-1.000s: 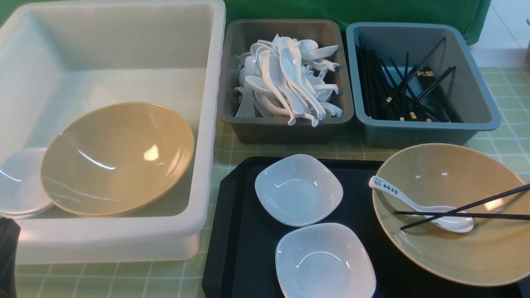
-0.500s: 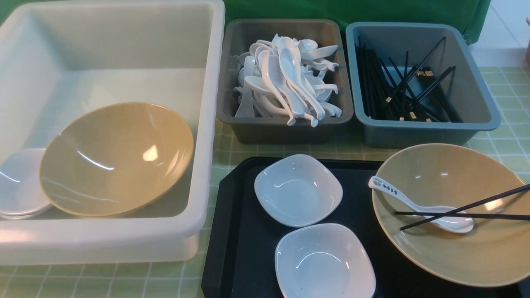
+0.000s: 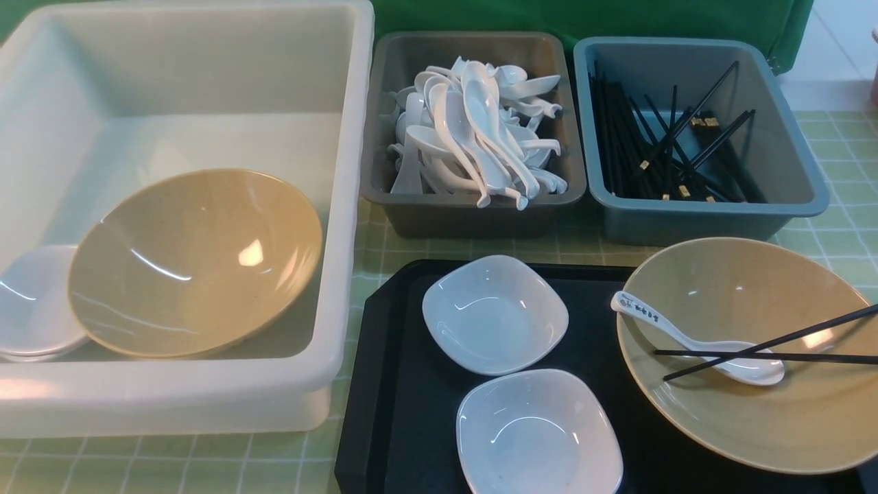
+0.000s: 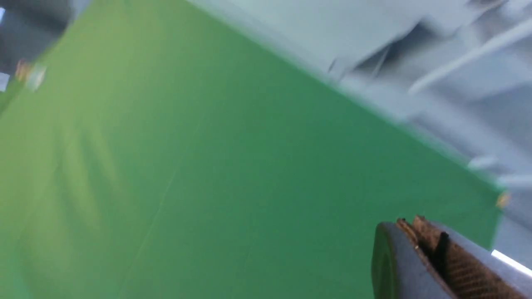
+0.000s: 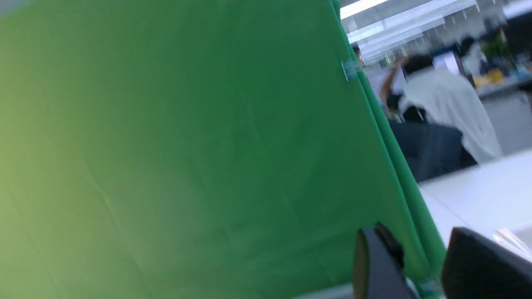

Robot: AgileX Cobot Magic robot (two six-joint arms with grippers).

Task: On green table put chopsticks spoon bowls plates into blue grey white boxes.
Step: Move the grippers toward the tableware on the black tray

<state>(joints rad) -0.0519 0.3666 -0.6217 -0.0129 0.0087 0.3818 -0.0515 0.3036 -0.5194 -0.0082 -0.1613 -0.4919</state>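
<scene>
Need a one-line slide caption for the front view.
Tan bowl with marked spoon and chopsticks beside two white plates on a black tray; white box, grey box, blue box behind, partly filled.

Small dark blue writing runs along the spoon (image 3: 693,339) handle, seemingly a few characters, too tiny to read

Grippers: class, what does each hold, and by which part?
Nothing is held: the left gripper is shut and empty, the right gripper open with an empty gap.
</scene>
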